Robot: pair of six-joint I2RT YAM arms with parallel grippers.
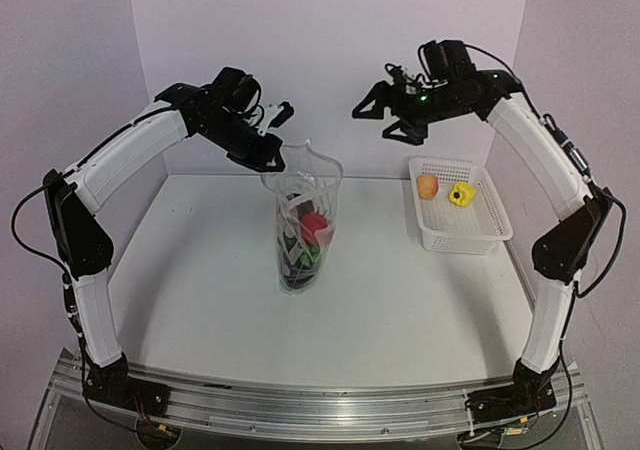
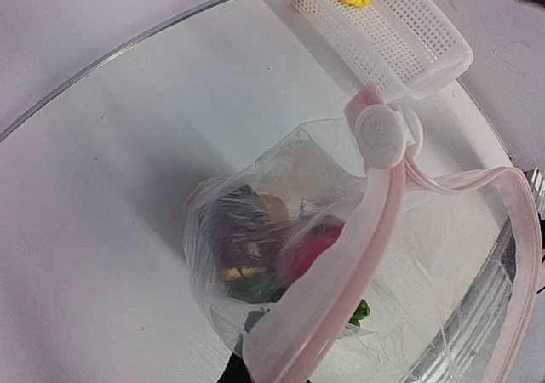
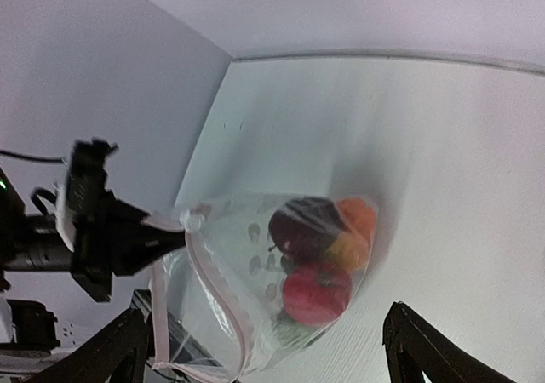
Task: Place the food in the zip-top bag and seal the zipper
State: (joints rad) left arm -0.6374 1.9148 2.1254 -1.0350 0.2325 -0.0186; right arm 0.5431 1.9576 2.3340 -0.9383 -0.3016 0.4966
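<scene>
The zip-top bag [image 1: 300, 195] stands upright near the middle of the desk [image 1: 200, 290]. Its long axis is vertical, its bottom appears to rest on the desk, and its mouth faces up. The left gripper [image 1: 268, 152] has its jaws pressed together on the mouth edge at the bag's upper left corner, pinching the plastic beside the pale pink zipper [image 2: 353, 255], which gapes in a wide loop in the left wrist view. Inside sits a red piece [image 1: 316, 226], with dark purple, orange and green pieces packed around it. The right gripper [image 1: 379, 117] hovers above and to the right of the mouth, its jaws spread wide with nothing between them. Outside the bag are a peach piece [image 1: 427, 186] and a yellow piece [image 1: 460, 194], side by side at the far end of the white basket [image 1: 495, 235] on the right of the desk. They look close together but apart. Both lie below the right jaws and further to the robot's right, away from the bag, and the peach one is on the side toward the bag. The right arm is much the nearer, and the left is taken up holding the mouth. Both pieces look roundish, so neither seems to demand a particular wrist angle. The move probably turns on going down and outward, then back over the upturned mouth.
</scene>
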